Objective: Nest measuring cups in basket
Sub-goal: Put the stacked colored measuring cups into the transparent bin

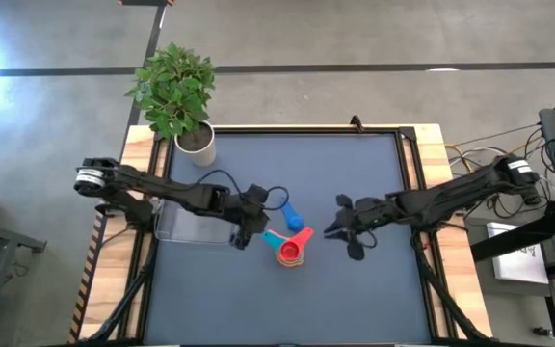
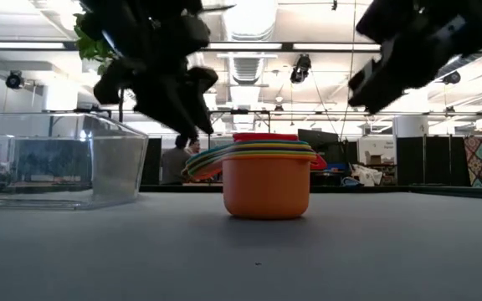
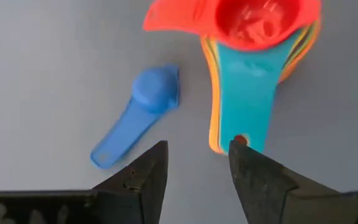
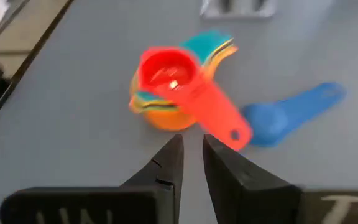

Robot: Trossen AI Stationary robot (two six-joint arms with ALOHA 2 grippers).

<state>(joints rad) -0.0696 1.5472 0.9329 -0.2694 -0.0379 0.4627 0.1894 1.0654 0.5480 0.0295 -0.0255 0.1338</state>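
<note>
Several measuring cups stand nested in one stack [image 1: 290,251] on the table's middle, an orange cup [image 2: 266,188] outermost and a red one [image 3: 260,25] on top. A blue cup [image 1: 293,218] lies alone beside it, bowl down. The clear basket [image 1: 186,224] stands to the left. My left gripper [image 3: 196,160] is open just left of the stack, over the fanned handles. My right gripper [image 4: 192,152] hangs shut to the right of the stack, above the table, with nothing between its fingers. My left gripper comes slanting down from the table's left. One fingertip [image 3: 244,155] stands at the free end of the teal handle [image 3: 244,127]. I cannot tell whether it touches. The stack rests upright on the table.
A potted plant [image 1: 176,92] stands at the table's far left corner, behind the basket. The basket's clear wall [image 2: 115,159] rises left of the stack. Bare grey mat lies toward the near edge and the right.
</note>
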